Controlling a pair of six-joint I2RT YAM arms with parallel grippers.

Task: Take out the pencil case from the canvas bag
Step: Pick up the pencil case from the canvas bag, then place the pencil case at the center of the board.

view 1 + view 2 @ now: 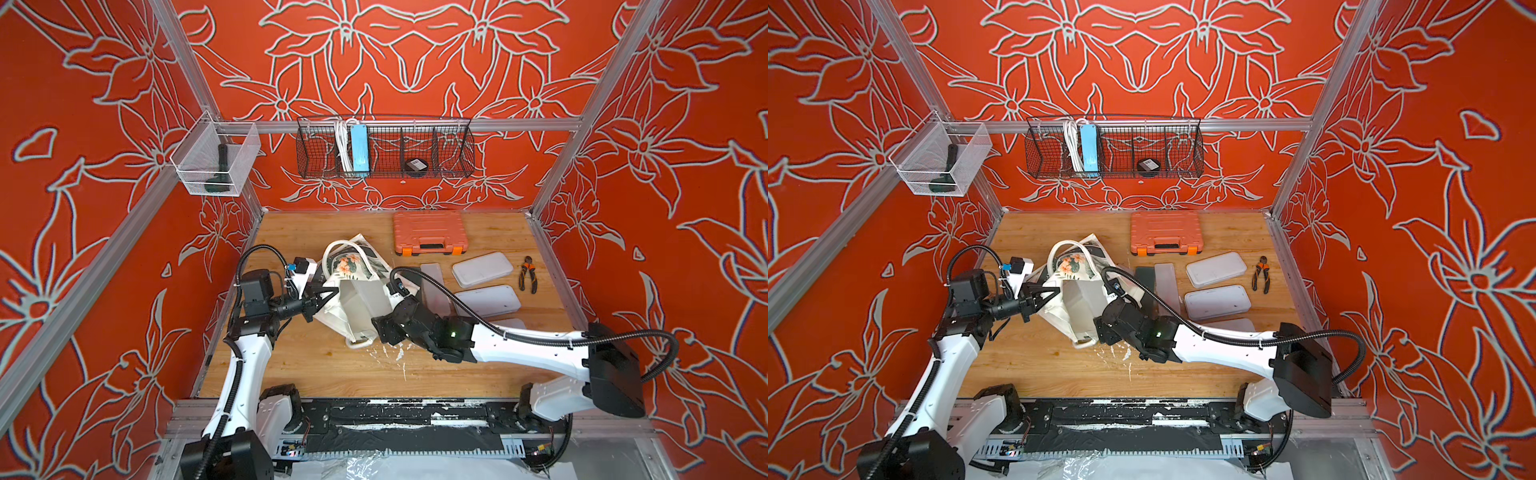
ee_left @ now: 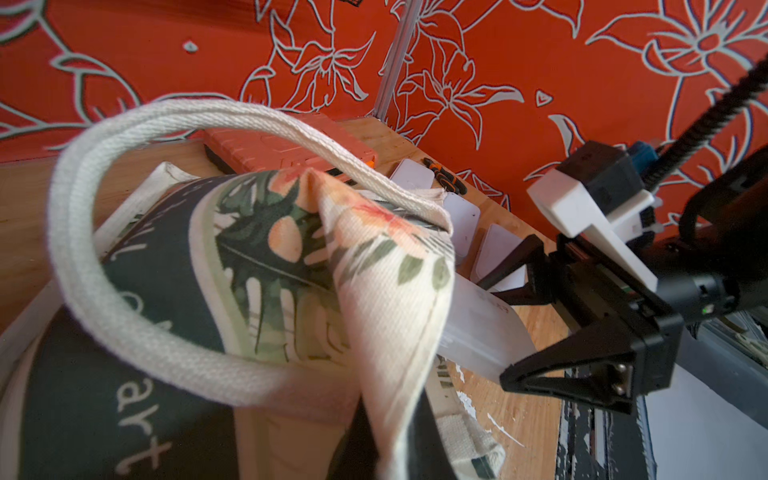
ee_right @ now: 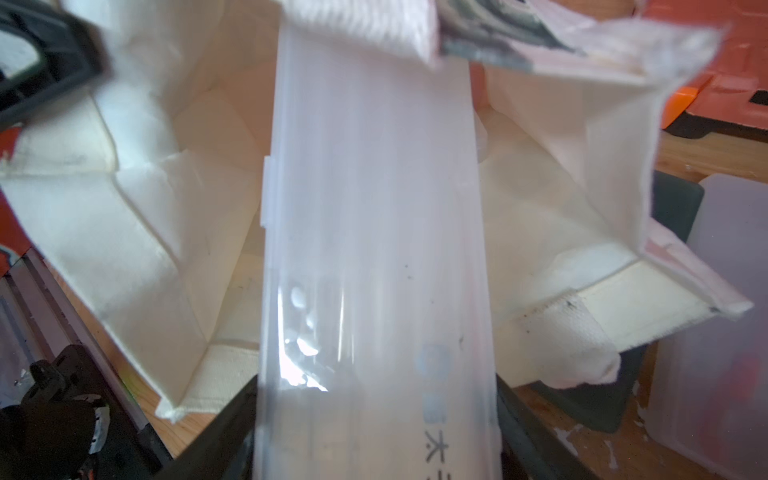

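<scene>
The canvas bag [image 1: 348, 266] [image 1: 1068, 266] lies crumpled on the wooden table, left of centre, with its mouth facing my right arm. My left gripper [image 1: 323, 296] [image 1: 1045, 296] is shut on the cloth at the bag's rim and holds the mouth up. In the left wrist view that rim cloth [image 2: 386, 316] runs down between the jaws. The pencil case [image 3: 374, 249] [image 2: 478, 328] is a long frosted translucent box that sticks partly out of the bag's mouth. My right gripper [image 3: 374, 415] [image 2: 494, 332] is shut on its near end, one black finger on each long side.
An orange tool case [image 1: 430, 232] sits at the back of the table. Several pale plastic boxes [image 1: 482, 269] and a pair of pliers [image 1: 528, 280] lie to the right of the bag. A black wire basket [image 1: 384, 147] and a white mesh bin [image 1: 216, 160] hang on the walls.
</scene>
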